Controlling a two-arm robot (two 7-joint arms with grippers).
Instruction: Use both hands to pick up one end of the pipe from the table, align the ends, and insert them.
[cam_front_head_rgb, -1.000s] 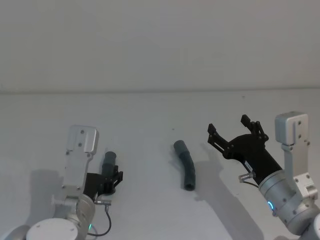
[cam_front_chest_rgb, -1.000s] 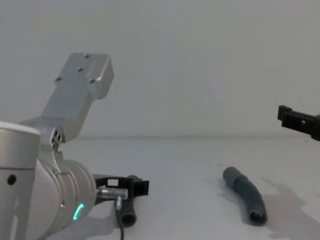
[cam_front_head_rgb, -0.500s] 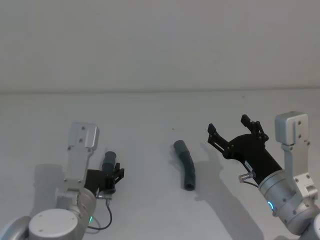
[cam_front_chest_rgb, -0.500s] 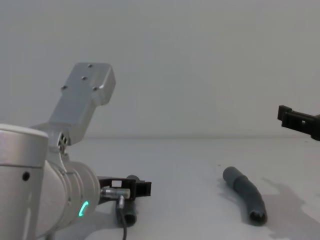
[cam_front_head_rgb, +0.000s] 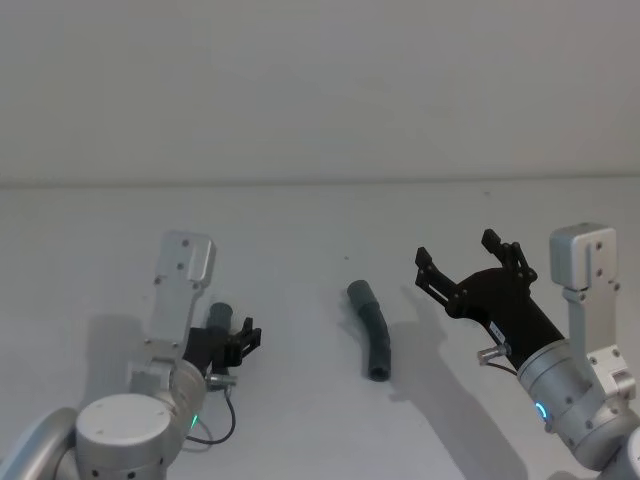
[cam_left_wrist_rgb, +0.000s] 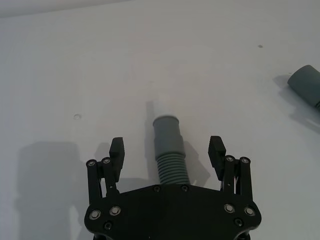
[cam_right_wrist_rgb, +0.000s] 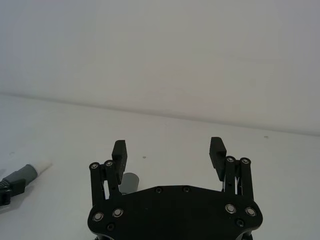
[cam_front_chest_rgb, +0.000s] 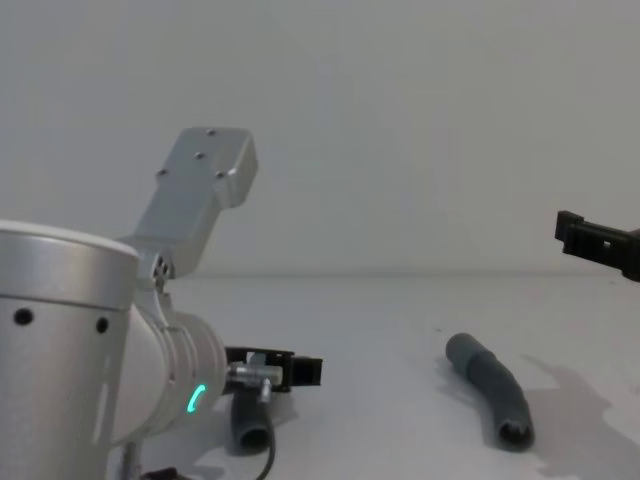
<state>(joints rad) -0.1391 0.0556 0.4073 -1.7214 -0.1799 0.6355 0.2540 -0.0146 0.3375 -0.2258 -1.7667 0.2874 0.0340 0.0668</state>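
**1. Left gripper.** The left gripper (cam_left_wrist_rgb: 167, 148) is nearest the robot, low over the worktop (cam_front_head_rgb: 300, 420). Its fingers (cam_left_wrist_rgb: 117, 149) stand apart, one on each side of the tipped hose piece (cam_left_wrist_rgb: 169, 155). Neither finger touches the hose. This piece lies flat on the worktop with its ribbed body between the fingers. Its smooth cuff (cam_left_wrist_rgb: 165, 129) and white tip (cam_left_wrist_rgb: 160, 106) point away from the palm.

**2. Handling.** Both pieces look light.
- The ribbed section will probably flex and squash under clamping force.
- The cuff appears stiffer.
- The matt surface should give fair friction.
- Take hold on the ribs just behind the cuff. This leaves the tip clear for insertion and limits droop.
- Apply moderate force only.

**3. Socket hose piece.** The socket hose piece (cam_front_head_rgb: 372, 330) lies farther out, near the middle of the worktop and well apart from the first piece. It is gently bent, and its hollow mouth (cam_front_chest_rgb: 514, 434) faces the robot. Grip it behind the wide cuff and do not squeeze the mouth out of round.

**4. Right gripper.** The right gripper (cam_front_head_rgb: 456, 250) hangs above the worktop to the right of the socket piece. Its fingers are spread wide and it holds nothing.
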